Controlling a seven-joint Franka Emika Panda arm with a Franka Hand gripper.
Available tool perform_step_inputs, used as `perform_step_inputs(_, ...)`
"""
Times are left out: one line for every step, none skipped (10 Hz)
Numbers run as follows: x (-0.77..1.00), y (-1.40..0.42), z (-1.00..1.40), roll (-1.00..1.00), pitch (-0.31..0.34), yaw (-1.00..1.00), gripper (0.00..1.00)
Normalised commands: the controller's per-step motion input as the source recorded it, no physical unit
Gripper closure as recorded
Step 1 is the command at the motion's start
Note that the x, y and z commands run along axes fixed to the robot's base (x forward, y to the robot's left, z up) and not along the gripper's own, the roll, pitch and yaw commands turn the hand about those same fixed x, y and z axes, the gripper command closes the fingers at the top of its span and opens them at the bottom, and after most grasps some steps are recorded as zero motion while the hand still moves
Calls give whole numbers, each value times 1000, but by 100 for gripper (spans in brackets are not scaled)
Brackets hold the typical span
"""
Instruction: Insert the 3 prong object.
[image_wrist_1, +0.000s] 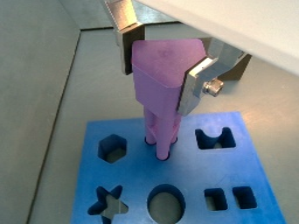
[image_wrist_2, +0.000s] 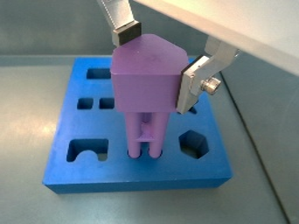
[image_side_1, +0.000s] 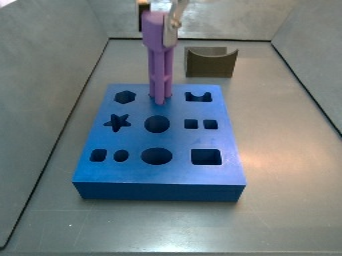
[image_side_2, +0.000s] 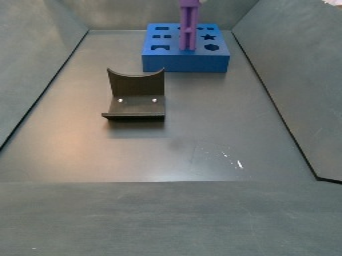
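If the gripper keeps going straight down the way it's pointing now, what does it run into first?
The gripper, shut on the upright 3 prong object, points down at the blue block. The piece's lower end already meets the block's top, apparently at a slot, so the block comes first.

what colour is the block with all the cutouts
Blue, clearest in a side view: the block under the hand.

The pincer (image_wrist_2: 158, 63) hangs over the blue block (image_side_1: 134, 160), clamping the upright purple piece (image_side_1: 158, 60). The fixture (image_side_2: 135, 96) stands well apart; the bench (image_side_2: 187, 170) around it lies open.
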Motion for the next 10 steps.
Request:
perform_step_inputs(37, 0, -709, 71, -81, 0, 100)
perform_step_inputs(26, 0, -746, 76, -104, 0, 100)
perform_step_inputs(129, 0, -683, 154, -60, 0, 100)
perform_step_inputs(191, 17, -591, 184, -11, -17, 100)
perform_step_inputs(197, 54, -574, 154, 0, -17, 100)
perform_step_inputs(97, 94, -660, 41, -106, -51, 100)
perform_step_inputs(-14, 103, -611, 0, -296, 0, 100)
perform_step_inputs(-237, 0, -314, -123, -450, 0, 100)
perform_step_inputs(-89, 3, -163, -86, -234, 0, 100)
perform_step_inputs(0, 0, 0, 0, 0, 0, 100)
